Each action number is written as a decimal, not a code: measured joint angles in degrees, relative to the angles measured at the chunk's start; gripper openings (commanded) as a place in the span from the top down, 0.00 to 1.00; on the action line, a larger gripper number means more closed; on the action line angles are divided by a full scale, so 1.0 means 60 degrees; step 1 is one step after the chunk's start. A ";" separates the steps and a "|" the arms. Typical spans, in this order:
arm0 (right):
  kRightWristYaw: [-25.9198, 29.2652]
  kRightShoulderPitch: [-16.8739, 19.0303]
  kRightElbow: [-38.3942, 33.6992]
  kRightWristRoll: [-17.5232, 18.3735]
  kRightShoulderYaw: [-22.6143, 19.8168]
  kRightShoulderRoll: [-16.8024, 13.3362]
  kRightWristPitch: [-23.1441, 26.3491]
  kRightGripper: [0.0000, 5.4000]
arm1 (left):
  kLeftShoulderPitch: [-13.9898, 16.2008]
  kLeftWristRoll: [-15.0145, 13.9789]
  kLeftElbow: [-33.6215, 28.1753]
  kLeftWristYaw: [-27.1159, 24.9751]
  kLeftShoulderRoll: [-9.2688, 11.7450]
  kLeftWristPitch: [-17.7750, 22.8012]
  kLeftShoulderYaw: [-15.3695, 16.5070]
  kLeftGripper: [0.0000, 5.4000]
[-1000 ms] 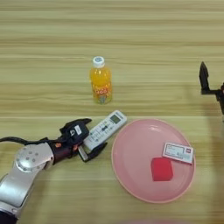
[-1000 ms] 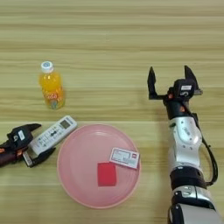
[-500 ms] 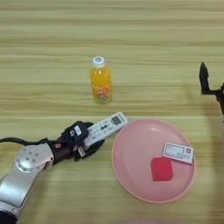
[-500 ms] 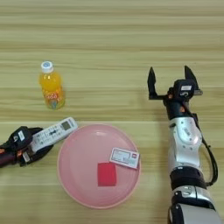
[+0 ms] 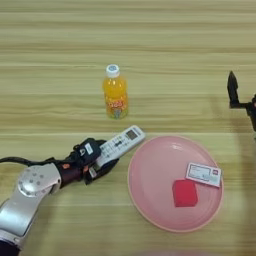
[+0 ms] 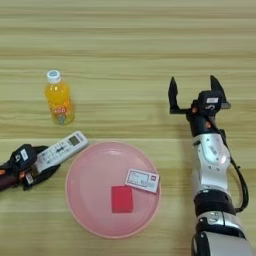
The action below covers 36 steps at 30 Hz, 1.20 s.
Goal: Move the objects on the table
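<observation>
Remote control [image 5: 118, 145] in left hand [image 5: 92, 159], on wooden table [image 5: 60, 60].

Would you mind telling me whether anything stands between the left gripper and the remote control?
Nothing visible does. The left gripper is shut on the near end of the remote control, just left of the pink plate. The juice bottle stands farther back, off to the side.

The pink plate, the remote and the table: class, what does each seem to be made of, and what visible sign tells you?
Pink plate: probably plastic, smooth and evenly coloured with a soft sheen. Remote: likely hard white plastic, with rows of small buttons; its near end is gripped by the left gripper. Table: wood or wood-look laminate, with horizontal plank grain.
</observation>
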 measured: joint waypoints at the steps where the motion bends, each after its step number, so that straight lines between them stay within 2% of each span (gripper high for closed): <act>1: 0.0000 -0.0018 0.0007 0.0000 0.0000 0.0000 -0.0001 0.00 | -0.0013 -0.0012 -0.0008 0.0006 0.0000 0.0000 0.0090 0.47; 9: -0.0002 -0.0154 0.0093 -0.0006 0.0000 0.0000 -0.0014 0.00 | -0.0386 -0.0392 -0.0250 0.0005 0.0000 0.0020 0.0633 0.47; 18: -0.0017 -0.0155 0.0159 -0.0056 0.0008 0.0001 -0.0026 0.00 | -0.0657 -0.0424 -0.0825 -0.0384 0.0008 0.0059 0.0537 0.47; 24: -0.0018 -0.0154 0.0159 -0.0057 0.0016 0.0001 -0.0031 0.00 | -0.0839 -0.0399 -0.1177 -0.0734 -0.0057 0.0115 -0.0030 0.47; 31: -0.0019 -0.0154 0.0154 -0.0058 0.0029 0.0002 -0.0034 0.00 | -0.1130 -0.0103 -0.1257 -0.1055 -0.0307 0.0140 -0.1244 0.47; 36: -0.0027 -0.0154 0.0143 -0.0061 0.0035 0.0004 -0.0033 0.00 | -0.1373 0.0059 -0.1107 -0.1253 -0.0450 0.0130 -0.1779 0.47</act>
